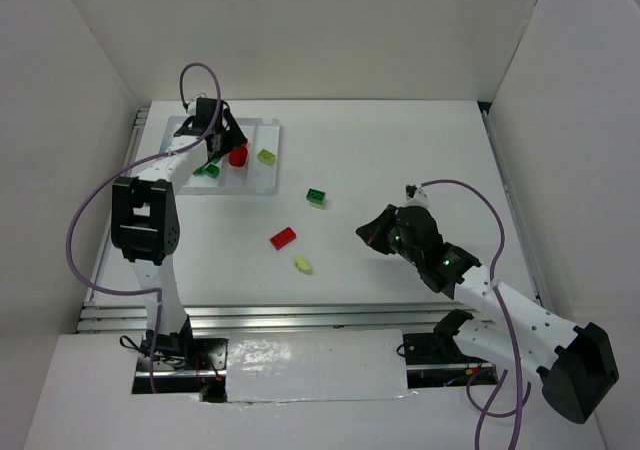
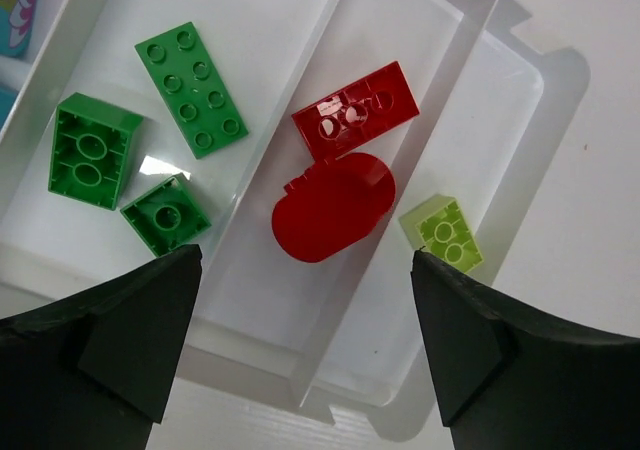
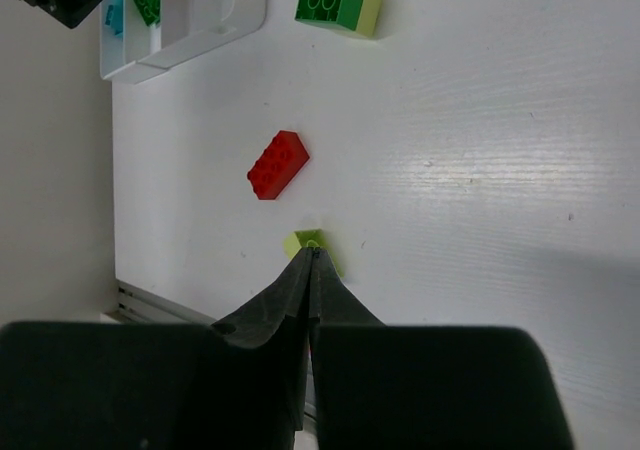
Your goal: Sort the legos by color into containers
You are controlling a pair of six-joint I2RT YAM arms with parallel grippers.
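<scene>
The left arm is stretched far over the tray, the left gripper held wide open and empty above sorted legos, while the right gripper is seen pinched shut on nothing, poised in the air well to the right of a loose yellow-green brick on the table.
</scene>
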